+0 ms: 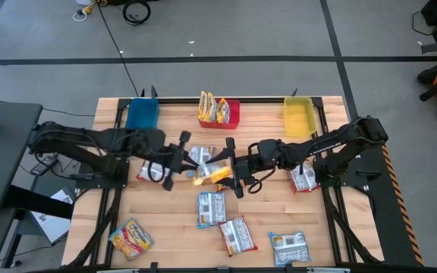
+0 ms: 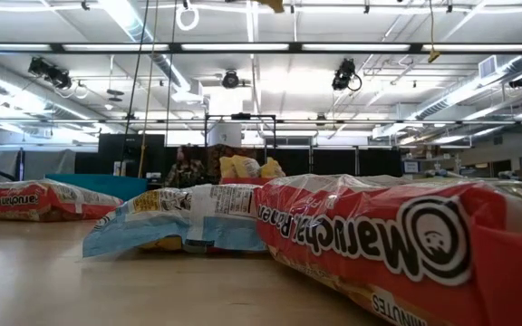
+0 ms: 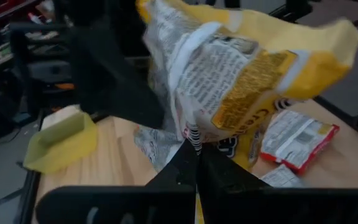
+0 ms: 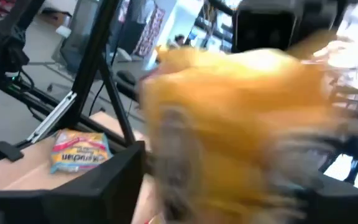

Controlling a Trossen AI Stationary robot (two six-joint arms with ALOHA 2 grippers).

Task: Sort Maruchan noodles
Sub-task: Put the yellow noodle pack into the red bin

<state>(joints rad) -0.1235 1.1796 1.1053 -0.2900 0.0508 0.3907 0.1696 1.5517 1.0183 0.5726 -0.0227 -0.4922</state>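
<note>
Noodle packet pinched between two hands

Yellow noodle packet [image 1: 212,174] hangs above mid-counter [image 1: 165,227], clenched at its edge by the left hand [image 1: 182,161]. The right hand [image 1: 232,165] is just beside it, fingers spread wide around the packet's other end. Other packets [image 1: 211,208] lie nearer the front edge.

Blue bin [image 1: 142,114], red bin [image 1: 230,115], yellow bin [image 1: 298,117] line the table [image 1: 165,227].

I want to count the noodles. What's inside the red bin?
The red bin holds yellow-orange noodle packets standing on edge; at least two show. Anything beneath or behind them is covered.
</note>
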